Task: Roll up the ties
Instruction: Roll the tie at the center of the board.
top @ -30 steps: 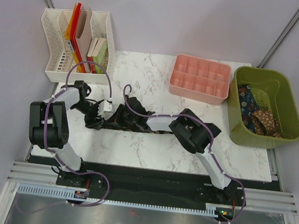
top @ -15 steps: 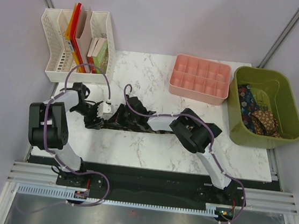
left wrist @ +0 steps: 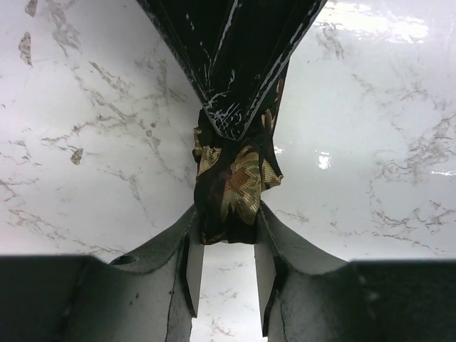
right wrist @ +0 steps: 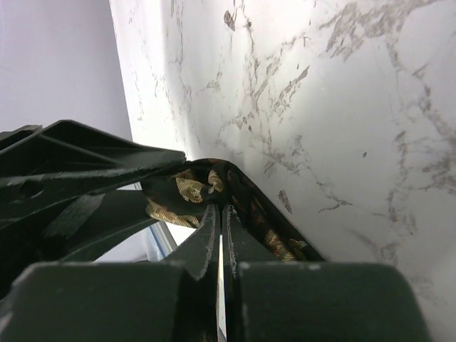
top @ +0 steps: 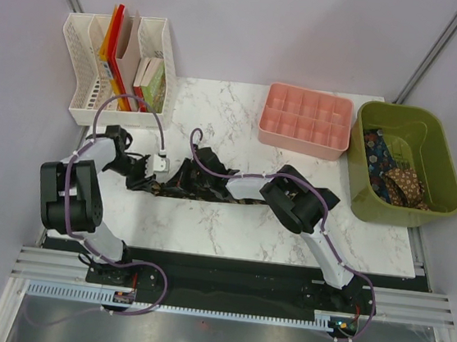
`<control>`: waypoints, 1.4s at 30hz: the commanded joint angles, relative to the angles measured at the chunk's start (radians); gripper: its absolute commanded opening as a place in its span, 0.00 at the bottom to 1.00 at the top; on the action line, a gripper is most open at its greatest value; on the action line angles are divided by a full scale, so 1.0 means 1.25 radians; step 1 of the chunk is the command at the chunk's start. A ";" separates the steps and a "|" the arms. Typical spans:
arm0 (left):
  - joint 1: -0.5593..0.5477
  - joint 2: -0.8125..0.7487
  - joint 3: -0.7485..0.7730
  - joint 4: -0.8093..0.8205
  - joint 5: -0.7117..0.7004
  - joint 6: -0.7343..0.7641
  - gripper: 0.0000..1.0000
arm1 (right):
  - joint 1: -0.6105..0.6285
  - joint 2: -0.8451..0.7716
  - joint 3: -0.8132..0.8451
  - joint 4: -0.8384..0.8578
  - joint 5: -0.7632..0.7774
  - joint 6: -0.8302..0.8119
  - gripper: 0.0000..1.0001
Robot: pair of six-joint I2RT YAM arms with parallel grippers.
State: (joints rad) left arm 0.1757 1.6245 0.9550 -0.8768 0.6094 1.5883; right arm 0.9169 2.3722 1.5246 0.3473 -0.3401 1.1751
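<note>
The white marble surface fills the middle of the top view. A white file rack stands at its upper left corner, and a pink compartment tray lies on it at upper right. A green bin sits at its right edge. A dark tie with gold leaves lies on it left of centre.

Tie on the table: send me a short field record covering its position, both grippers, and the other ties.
tie: dark with a gold leaf pattern, bunched on the marble table, left of centre
left gripper: part open around the tie's end
right gripper: shut, fabric curving past its tips; whether it pinches any is unclear
other ties: piled in the green bin, far right
</note>
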 commanded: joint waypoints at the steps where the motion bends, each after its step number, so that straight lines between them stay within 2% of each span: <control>1: -0.017 -0.036 0.035 -0.048 0.071 0.014 0.38 | -0.007 -0.008 -0.024 -0.058 0.024 -0.025 0.00; 7: -0.080 -0.037 0.035 -0.058 0.078 -0.030 0.40 | -0.007 -0.005 -0.024 -0.051 0.025 -0.016 0.00; 14: -0.125 -0.007 0.023 -0.018 0.040 -0.083 0.47 | -0.007 -0.012 -0.029 -0.041 0.019 -0.005 0.00; 18: -0.130 0.006 0.002 0.012 -0.011 -0.096 0.47 | -0.007 -0.015 -0.032 -0.030 0.009 0.001 0.00; 20: -0.131 0.013 -0.007 0.025 -0.024 -0.102 0.43 | -0.009 -0.019 -0.037 -0.017 -0.004 0.006 0.00; 24: -0.131 0.031 -0.011 0.031 -0.059 -0.108 0.36 | -0.009 -0.031 -0.032 0.006 -0.030 0.007 0.11; 26: -0.158 0.038 -0.018 0.040 -0.073 -0.116 0.33 | -0.013 -0.041 -0.026 0.008 -0.046 0.005 0.18; 28: -0.160 0.043 -0.019 0.040 -0.083 -0.120 0.31 | -0.018 -0.051 -0.013 0.001 -0.056 0.002 0.21; 36: -0.160 0.064 -0.015 0.044 -0.094 -0.126 0.29 | -0.044 -0.104 -0.029 -0.035 -0.089 -0.020 0.29; 42: -0.160 0.067 -0.013 0.044 -0.095 -0.128 0.30 | -0.034 -0.098 -0.034 -0.005 -0.084 0.000 0.41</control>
State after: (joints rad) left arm -0.0109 1.6516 0.9688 -0.8310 0.5400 1.4555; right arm 0.8585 2.2890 1.4818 0.3069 -0.4297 1.1728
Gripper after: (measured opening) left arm 0.324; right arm 0.395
